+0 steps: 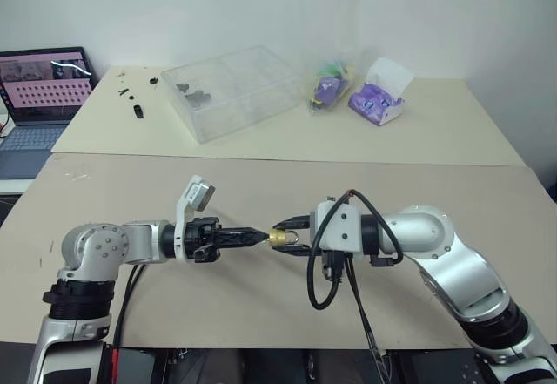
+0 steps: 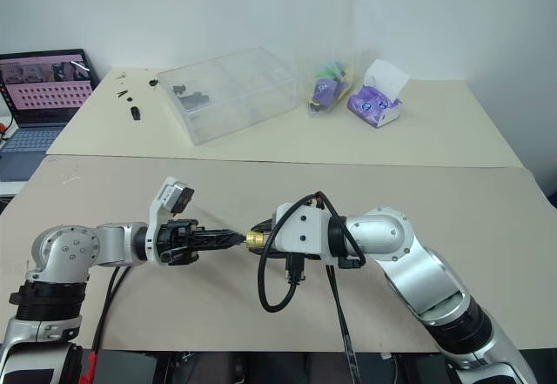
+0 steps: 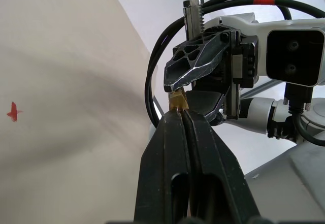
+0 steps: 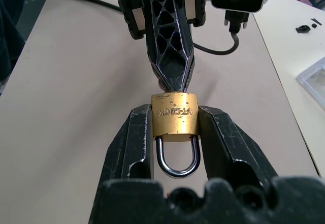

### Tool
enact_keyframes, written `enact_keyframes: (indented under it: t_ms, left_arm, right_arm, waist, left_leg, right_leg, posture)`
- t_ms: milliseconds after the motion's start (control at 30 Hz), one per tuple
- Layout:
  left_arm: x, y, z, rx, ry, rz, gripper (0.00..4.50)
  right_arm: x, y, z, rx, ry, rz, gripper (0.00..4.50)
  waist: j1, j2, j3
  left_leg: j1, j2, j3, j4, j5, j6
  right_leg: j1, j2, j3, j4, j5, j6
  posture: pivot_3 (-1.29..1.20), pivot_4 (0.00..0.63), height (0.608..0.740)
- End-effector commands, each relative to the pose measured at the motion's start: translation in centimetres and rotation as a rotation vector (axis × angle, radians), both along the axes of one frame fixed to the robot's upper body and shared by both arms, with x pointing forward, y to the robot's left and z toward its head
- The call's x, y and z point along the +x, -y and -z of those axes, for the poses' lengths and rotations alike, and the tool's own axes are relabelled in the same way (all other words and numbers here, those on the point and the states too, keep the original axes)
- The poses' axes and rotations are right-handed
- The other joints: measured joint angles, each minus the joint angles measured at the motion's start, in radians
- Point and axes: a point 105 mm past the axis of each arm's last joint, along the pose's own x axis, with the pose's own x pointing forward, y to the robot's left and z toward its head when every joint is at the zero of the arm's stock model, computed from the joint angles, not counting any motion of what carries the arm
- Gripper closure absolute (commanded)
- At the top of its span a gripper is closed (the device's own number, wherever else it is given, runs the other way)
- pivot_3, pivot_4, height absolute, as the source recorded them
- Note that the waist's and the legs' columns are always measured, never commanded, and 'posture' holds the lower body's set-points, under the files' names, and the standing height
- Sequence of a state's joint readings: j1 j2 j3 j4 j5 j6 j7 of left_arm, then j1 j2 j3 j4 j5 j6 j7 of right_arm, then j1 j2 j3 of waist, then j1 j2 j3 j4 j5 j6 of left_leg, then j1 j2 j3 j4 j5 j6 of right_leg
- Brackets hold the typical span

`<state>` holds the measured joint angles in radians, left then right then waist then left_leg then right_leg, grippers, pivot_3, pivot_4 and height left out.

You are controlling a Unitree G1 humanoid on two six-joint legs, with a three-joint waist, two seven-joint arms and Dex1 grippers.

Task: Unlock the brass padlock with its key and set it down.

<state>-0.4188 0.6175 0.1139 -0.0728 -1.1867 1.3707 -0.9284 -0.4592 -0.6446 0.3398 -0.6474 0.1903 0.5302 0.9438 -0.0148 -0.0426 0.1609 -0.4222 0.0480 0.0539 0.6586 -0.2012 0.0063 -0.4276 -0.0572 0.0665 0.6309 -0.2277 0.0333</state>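
The brass padlock (image 4: 174, 113) hangs in the air above the brown table (image 1: 261, 184). My right gripper (image 1: 292, 237) is shut on its body from both sides. The silvery shackle (image 4: 177, 170) sits closed and points back between the right fingers (image 4: 133, 142). My left gripper (image 1: 259, 237) comes in level from the left, shut, its tips pressed against the padlock's flat end opposite the shackle. In the left wrist view the shut fingertips (image 3: 179, 120) touch a sliver of brass (image 3: 177, 101). The key is hidden where those tips meet the padlock.
On the far cream table stand a clear plastic box (image 1: 231, 90), a bag of small items (image 1: 329, 88) and a purple tissue pack (image 1: 379, 97). A laptop (image 1: 43, 88) sits far left. Black cables (image 1: 326, 288) hang under my right wrist. A red cross (image 3: 13, 112) marks the table.
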Motion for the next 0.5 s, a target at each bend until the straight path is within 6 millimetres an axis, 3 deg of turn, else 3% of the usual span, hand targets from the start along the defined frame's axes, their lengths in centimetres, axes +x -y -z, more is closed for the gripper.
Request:
enact_keyframes:
  t_ms: [33,500]
  left_arm:
    - [-0.44,0.3,-1.4,-0.055,0.02,0.041,4.41]
    - [-0.86,0.29,-1.57,-0.066,-0.018,0.059,4.41]
  right_arm:
    - [-0.26,-0.11,-0.72,0.015,0.039,-0.015,3.6]
    - [-0.21,-0.19,-0.77,0.015,0.042,-0.017,3.6]
  waist:
    - [0.0,0.0,0.0]
    - [0.0,0.0,0.0]
  left_leg:
    - [0.0,0.0,0.0,0.0,0.0,0.0]
    - [0.0,0.0,0.0,0.0,0.0,0.0]
  right_leg:
    - [0.0,0.0,0.0,0.0,0.0,0.0]
    - [0.0,0.0,0.0,0.0,0.0,0.001]
  posture:
    - [0.0,0.15,0.74]
    - [0.0,0.15,0.74]
